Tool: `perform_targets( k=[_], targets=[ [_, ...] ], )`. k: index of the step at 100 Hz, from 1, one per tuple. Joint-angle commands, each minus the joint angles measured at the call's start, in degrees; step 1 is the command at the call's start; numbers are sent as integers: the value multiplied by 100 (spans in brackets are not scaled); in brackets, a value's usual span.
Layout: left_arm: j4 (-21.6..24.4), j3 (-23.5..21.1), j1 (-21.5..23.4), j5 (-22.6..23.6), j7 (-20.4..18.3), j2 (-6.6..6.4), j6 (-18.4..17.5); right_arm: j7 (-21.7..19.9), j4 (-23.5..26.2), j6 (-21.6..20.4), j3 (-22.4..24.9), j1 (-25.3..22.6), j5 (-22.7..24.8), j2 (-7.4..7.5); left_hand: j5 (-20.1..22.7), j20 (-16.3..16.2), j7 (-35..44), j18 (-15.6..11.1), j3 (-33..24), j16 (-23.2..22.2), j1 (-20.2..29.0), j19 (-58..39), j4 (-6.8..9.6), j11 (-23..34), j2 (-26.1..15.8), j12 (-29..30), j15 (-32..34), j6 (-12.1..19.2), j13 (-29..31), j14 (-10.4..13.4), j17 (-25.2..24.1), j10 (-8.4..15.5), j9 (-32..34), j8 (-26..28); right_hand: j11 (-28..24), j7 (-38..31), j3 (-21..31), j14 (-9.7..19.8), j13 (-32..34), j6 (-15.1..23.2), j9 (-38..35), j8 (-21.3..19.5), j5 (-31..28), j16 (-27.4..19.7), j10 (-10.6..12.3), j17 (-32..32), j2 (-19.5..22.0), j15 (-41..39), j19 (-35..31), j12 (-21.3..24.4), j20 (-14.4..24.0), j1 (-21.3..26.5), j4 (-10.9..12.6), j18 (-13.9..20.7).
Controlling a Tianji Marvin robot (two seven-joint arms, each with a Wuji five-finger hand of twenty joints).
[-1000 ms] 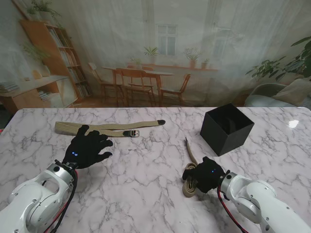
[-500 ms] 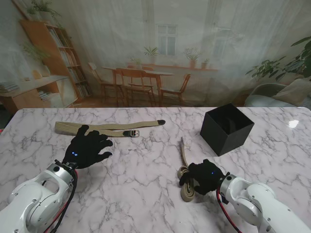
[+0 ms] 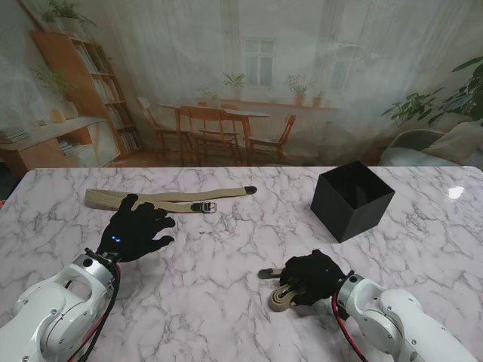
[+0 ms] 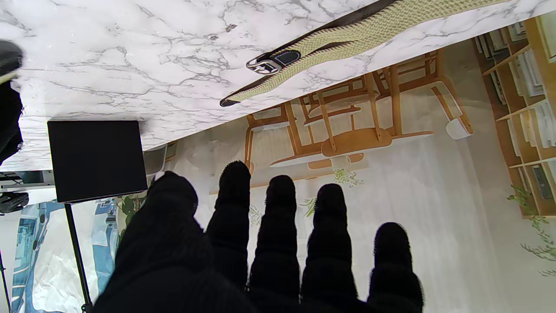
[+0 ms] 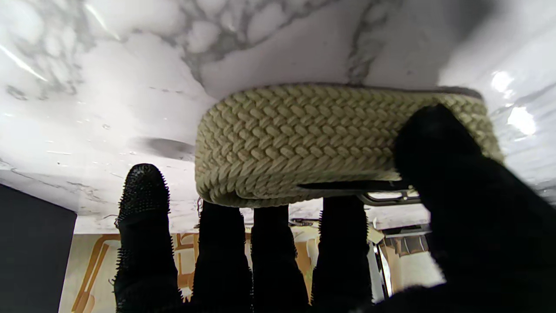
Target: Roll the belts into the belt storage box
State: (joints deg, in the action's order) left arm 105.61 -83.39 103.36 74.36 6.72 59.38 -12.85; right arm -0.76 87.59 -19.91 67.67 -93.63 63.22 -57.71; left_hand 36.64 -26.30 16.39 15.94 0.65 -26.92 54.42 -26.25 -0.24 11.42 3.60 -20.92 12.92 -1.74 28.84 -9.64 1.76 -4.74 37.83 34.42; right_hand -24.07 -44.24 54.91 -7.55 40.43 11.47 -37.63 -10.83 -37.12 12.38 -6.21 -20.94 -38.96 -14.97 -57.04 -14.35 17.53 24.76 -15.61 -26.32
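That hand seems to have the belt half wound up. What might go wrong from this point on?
Three things could, I think.

1. The coiled belt under the right hand has a loose tail poking out toward my left; the coil might spring open if the fingers ease.

2. The black storage box stands farther from me, apart from the hand, so the coil could unwind while carried.

3. The flat belt lies unrolled beyond the open left hand.

Stand camera looks down; wrist cameras sit close, sharing the table point(image 3: 226, 249).
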Motion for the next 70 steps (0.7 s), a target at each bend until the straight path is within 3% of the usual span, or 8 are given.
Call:
perform_targets(
  k=[1,10,25,44,51,58,65,70],
  targets=[
    [-5,11,6,11,-62,7,7,86,-194,38,-55,-31,70,-21,-95,19,-77,288,55,-67,-81,195,-95,1,-306,-55,1,-124,60,-93,-112,-103,122,-26,-686,-2664,274,506,539,142,-1038,-209,-768,206,533,-183,510,-396,-223,-243,-62,417,90,37],
    [-7,14,6,15,-55,7,6,333,-282,20,-93,0,129,-31,-91,19,-75,284,52,-68,-75,196,-94,1,-303,-56,1,-125,60,-92,-109,-95,122,-25,-959,-2572,250,642,1013,249,-1838,-265,-578,322,580,-439,522,-528,-389,-340,-20,571,53,157],
    [-8,19,3,24,-56,5,7,592,-389,-19,-129,42,132,-49,-90,17,-73,289,54,-67,-79,195,-95,1,-304,-56,0,-127,59,-95,-106,-92,121,-24,-1223,-2242,291,727,1673,542,-2780,-793,-311,627,654,-803,452,-646,-605,-645,52,915,0,384],
    [-9,18,7,32,-39,5,5,936,-531,-113,-177,97,153,-66,-98,18,-76,289,53,-68,-73,197,-95,2,-302,-57,3,-125,63,-100,-106,-93,121,-25,-1431,-1930,457,865,2141,702,-3430,-741,115,804,831,-1119,289,-820,-760,-875,91,1387,67,726],
    [-8,18,9,37,-37,5,6,1042,-600,-150,-212,129,164,-67,-99,18,-77,290,52,-69,-69,198,-95,3,-298,-57,3,-127,63,-105,-105,-95,122,-26,-1425,-894,620,915,2190,630,-3525,-496,464,912,867,-1146,302,-792,-774,-917,66,1328,138,769],
    [-7,18,10,39,-37,4,8,1109,-664,-209,-244,163,204,-57,-100,18,-77,289,52,-70,-66,198,-94,4,-293,-58,6,-124,66,-99,-107,-95,123,-25,-1391,444,671,948,2214,729,-3601,-398,1542,961,852,-1119,211,-769,-754,-916,38,1366,144,752],
    [-7,19,10,42,-36,4,8,1213,-753,-270,-290,208,232,-51,-99,17,-76,286,53,-70,-68,196,-95,5,-295,-58,6,-120,65,-93,-103,-86,123,-24,-1378,749,676,986,2223,894,-3633,-293,2408,966,883,-1102,147,-764,-739,-925,30,1405,140,751],
    [-6,19,11,45,-34,4,8,1272,-792,-282,-318,228,257,-46,-105,16,-77,287,51,-69,-61,194,-95,4,-294,-58,4,-121,63,-91,-101,-89,120,-24,-1318,671,702,1068,2208,616,-3673,-268,2816,953,972,-1088,36,-722,-714,-879,17,1367,114,780]
  ],
)
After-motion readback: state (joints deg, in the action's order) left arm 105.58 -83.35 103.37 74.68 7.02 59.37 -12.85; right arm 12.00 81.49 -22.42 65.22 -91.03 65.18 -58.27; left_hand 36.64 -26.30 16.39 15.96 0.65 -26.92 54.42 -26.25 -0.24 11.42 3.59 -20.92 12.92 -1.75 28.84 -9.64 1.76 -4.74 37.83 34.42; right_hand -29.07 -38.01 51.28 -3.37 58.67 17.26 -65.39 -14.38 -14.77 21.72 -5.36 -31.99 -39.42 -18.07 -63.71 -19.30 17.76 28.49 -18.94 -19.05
